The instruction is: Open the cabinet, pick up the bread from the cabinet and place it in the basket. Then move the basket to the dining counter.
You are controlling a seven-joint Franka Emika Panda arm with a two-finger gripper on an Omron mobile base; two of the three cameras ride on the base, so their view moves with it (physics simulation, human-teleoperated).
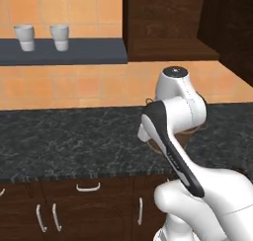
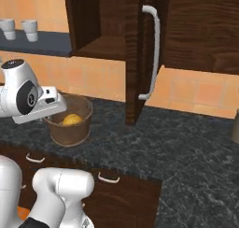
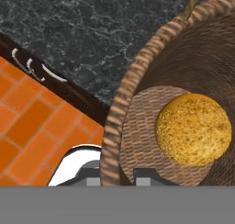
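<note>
Here the bread (image 3: 193, 128), a golden rounded lump, lies on the woven floor of the basket (image 3: 137, 71), at the right of centre in the hand view. In the right base view the same lump (image 2: 71, 119) sits low inside the brown basket (image 2: 70, 129), which is held above the black marbled counter (image 2: 154, 143) at left of centre, just in front of the tiled wall.

The gripper (image 3: 117, 175) shows as two grey tips at the bottom edge of the hand view. Its jaws are pressed close on the basket's rim, one tip inside the wall and one outside. In the right base view the hand hangs over the near left edge of the basket.

The cabinet (image 2: 140, 45) stands open in the upper middle of the right base view. Its door is swung out edge-on toward the camera, the silver bar handle (image 2: 153, 52) running vertical on it. The shelf inside shows as bare wood.

In the left base view the arm (image 1: 173, 131) covers most of the basket; a sliver of brown shows beside it. Two white cups (image 1: 42, 37) sit on a dark shelf (image 1: 64, 52) at the upper left. Lower drawers (image 1: 89, 200) with curved handles run along the bottom.
</note>
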